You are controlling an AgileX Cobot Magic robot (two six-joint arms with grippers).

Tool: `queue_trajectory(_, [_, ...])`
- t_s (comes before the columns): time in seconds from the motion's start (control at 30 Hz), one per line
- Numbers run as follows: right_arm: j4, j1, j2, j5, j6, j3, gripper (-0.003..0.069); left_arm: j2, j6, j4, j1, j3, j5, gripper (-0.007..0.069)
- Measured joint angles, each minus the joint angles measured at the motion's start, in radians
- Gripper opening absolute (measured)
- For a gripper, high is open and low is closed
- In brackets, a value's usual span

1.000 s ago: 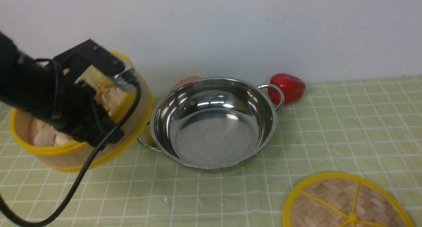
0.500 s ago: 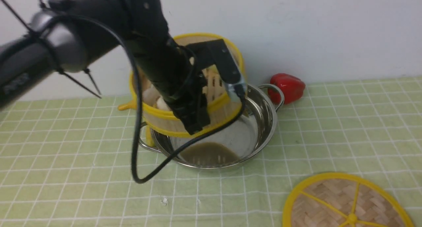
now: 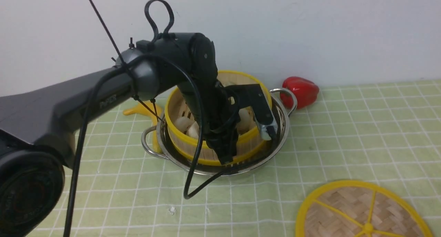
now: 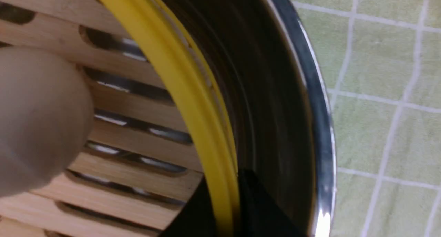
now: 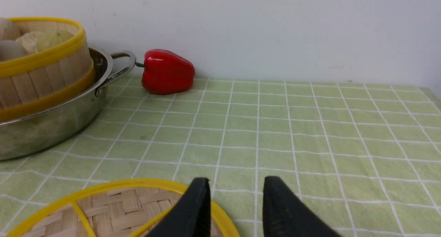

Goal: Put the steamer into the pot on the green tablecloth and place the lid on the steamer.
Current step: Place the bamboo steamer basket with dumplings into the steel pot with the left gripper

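1. The left gripper (image 3: 224, 153) is pinching the near wall of the steamer (image 3: 248, 144). One finger is inside and one is outside, squeezing the yellow rim tight.
2. The steamer, with its pale buns (image 3: 184, 124), is still being lowered into the pot (image 3: 280, 133) on the green tablecloth (image 3: 344, 133). I think this first step is almost finishing.
3. Next, I think the left gripper is going to need to let go and lift straight up without tipping the steamer.
4. The lid (image 3: 358, 213) is lying flat on the cloth, well apart from the pot, to the right and nearer the robot.
5. The right gripper (image 5: 236, 182) is held level well above the table, short of the lid, with its jaws apart, holding nothing.
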Motion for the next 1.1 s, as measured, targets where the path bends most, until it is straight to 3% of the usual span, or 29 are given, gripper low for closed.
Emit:
queue_trajectory(0.37, [0.0,0.0,0.0,0.0,0.0,0.0,0.024,0.03,0.0,-0.011,0.0,-0.001,-0.01,0.0034])
queue_trajectory(0.5, [0.0,0.0,0.0,0.0,0.0,0.0,0.024,0.03,0.0,-0.015,0.0,-0.001,-0.011,0.0068])
queue_trajectory(0.6, [0.0,0.0,0.0,0.0,0.0,0.0,0.024,0.028,0.0,-0.018,0.0,-0.002,-0.018,0.0153])
queue_trajectory(0.77, [0.0,0.0,0.0,0.0,0.0,0.0,0.024,0.027,0.0,-0.017,-0.001,-0.004,-0.031,0.0386])
queue_trajectory(0.8, [0.0,0.0,0.0,0.0,0.0,0.0,0.024,0.027,0.0,-0.017,-0.001,-0.004,-0.031,0.0386])
queue_trajectory(0.9, [0.0,0.0,0.0,0.0,0.0,0.0,0.024,0.027,-0.011,-0.013,-0.001,-0.018,-0.008,0.0512])
queue_trajectory(1.0, [0.0,0.0,0.0,0.0,0.0,0.0,0.024,0.027,-0.036,-0.006,-0.001,-0.058,0.051,0.058])
queue_trajectory(1.1, [0.0,0.0,0.0,0.0,0.0,0.0,0.024,0.027,-0.073,-0.002,-0.001,-0.121,0.097,0.0601])
